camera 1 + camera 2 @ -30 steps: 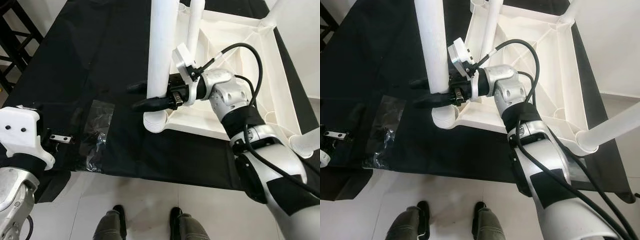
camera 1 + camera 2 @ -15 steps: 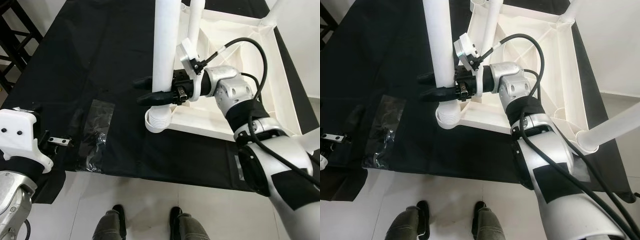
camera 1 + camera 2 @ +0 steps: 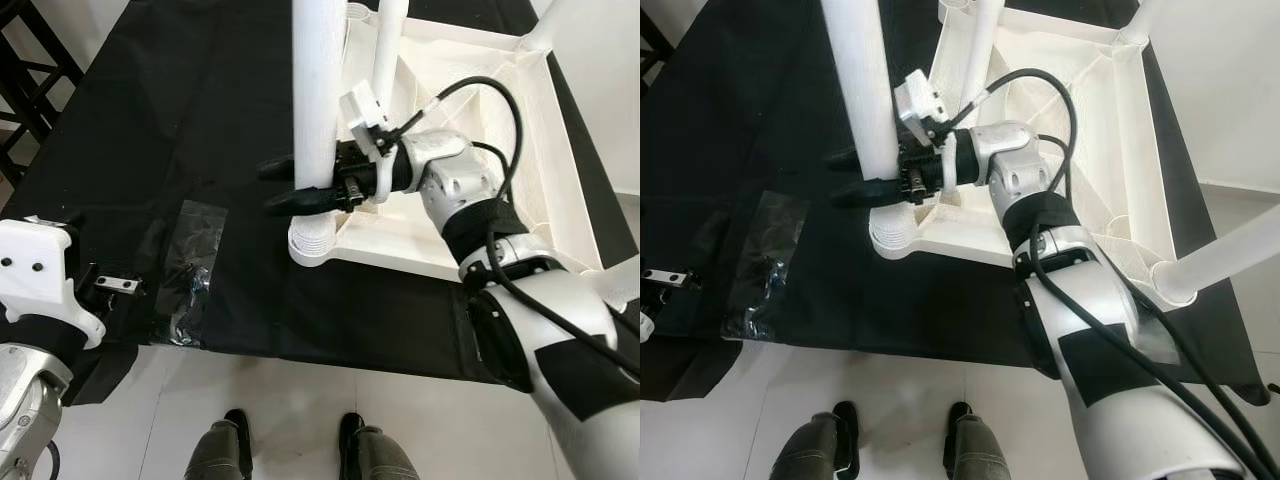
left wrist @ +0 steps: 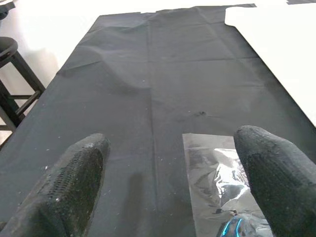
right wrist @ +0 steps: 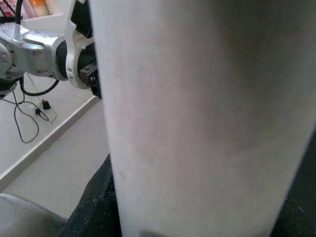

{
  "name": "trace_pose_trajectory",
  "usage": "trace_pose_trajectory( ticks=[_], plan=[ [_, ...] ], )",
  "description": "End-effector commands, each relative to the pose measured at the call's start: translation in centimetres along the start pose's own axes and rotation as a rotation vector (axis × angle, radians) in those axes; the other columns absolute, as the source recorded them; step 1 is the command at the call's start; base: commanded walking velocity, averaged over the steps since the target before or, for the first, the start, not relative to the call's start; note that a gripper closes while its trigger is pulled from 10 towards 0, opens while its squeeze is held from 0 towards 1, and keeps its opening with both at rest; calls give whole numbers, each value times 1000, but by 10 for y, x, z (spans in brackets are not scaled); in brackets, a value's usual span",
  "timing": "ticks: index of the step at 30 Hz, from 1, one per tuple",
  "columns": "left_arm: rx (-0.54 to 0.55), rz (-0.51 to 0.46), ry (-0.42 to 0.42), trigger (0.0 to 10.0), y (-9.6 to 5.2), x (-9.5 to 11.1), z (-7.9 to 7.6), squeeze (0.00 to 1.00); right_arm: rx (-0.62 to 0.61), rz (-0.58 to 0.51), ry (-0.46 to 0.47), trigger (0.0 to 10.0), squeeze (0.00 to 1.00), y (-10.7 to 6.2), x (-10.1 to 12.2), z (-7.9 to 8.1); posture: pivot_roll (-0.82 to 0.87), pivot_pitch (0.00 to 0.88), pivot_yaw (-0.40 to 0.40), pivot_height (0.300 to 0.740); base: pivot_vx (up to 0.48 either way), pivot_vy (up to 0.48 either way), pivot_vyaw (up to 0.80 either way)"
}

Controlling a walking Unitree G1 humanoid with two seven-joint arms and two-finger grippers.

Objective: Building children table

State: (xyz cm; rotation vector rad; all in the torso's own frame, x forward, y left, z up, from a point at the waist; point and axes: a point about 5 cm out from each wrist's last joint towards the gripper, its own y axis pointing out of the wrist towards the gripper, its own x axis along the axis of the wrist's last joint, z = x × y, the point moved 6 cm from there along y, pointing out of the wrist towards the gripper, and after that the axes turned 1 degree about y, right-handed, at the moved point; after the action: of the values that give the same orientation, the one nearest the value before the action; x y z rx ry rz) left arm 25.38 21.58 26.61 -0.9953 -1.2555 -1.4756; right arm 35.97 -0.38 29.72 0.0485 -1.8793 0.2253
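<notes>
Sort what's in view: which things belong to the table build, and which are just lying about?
Part of the job:
- table top, upside down on the black cloth
- leg, upright in its corner socket
- right gripper, shut on the leg
- plastic bag, seemingly holding small hardware

Lying about:
- black cloth
- stool
- left gripper, open, idle above the cloth
- person's shoes

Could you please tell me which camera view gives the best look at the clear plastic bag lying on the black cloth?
The left wrist view: the clear plastic bag lies close and sharp between the left gripper fingers, its crinkles and small dark contents visible. Both eye views show the bag whole but small on the black cloth. The right wrist view shows the white table leg instead.
</notes>
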Motion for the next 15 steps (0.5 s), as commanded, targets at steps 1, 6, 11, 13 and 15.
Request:
trace_pose_trajectory(
  ticks=[1,6,11,13,15],
  plan=[
    [-10,4,1,10000,-4,1,-3,0,1,33,41,10000,0,6,-16,3,124,357,-100,740,0,0,0],
    [-9,6,-1,10000,-5,1,-3,0,47,42,45,10000,0,8,-20,9,122,356,-100,740,0,0,0],
    [-9,6,-1,10000,-5,0,-2,0,85,59,71,10000,0,7,-29,17,124,350,-100,740,0,0,0],
    [-9,7,-1,10000,-5,0,-2,0,92,55,65,10000,0,5,-30,20,125,348,-98,740,0,0,0],
    [-9,7,0,10000,-5,0,-2,0,96,58,58,10000,0,4,-32,22,126,347,-98,740,0,0,0]
  ],
)
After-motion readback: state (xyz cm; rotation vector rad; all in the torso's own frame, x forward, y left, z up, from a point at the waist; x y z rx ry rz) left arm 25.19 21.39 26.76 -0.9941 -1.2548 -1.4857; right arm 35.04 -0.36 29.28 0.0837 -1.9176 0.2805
